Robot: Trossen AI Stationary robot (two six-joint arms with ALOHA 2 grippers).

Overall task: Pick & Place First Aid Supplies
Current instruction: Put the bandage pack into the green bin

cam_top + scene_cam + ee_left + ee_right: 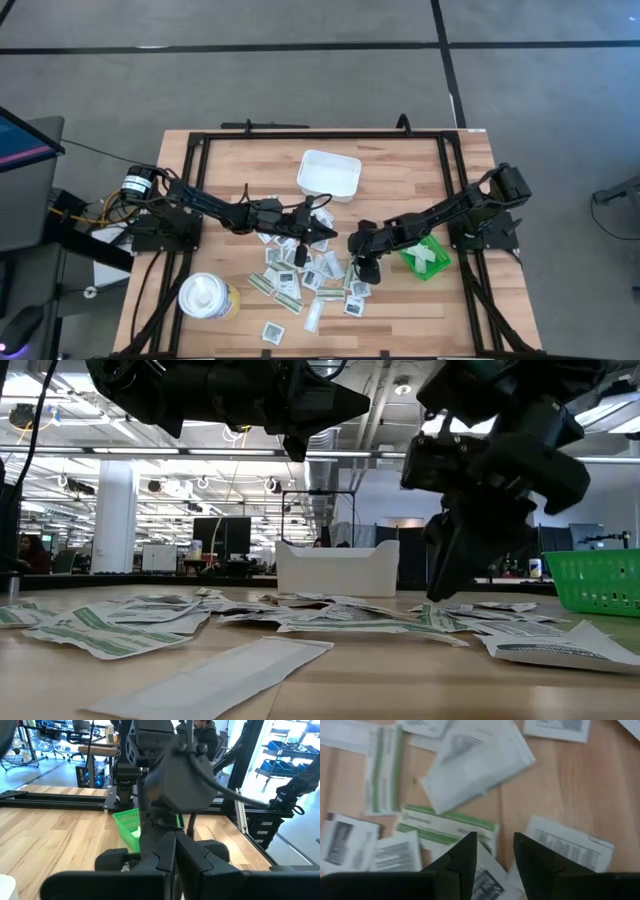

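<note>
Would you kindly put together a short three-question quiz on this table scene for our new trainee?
1. True or false: the right gripper is open, pointing down over the scattered packets.
2. Which container already holds something white? A) white tray B) green bin
3. Fill in: the left gripper is ____ and holds nothing that can be seen.

Key: 1 true; 2 B; 3 shut.

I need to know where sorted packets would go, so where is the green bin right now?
In the high view the green bin sits on the table's right side, just beside the right gripper, at the right edge of the scattered packets.
</note>
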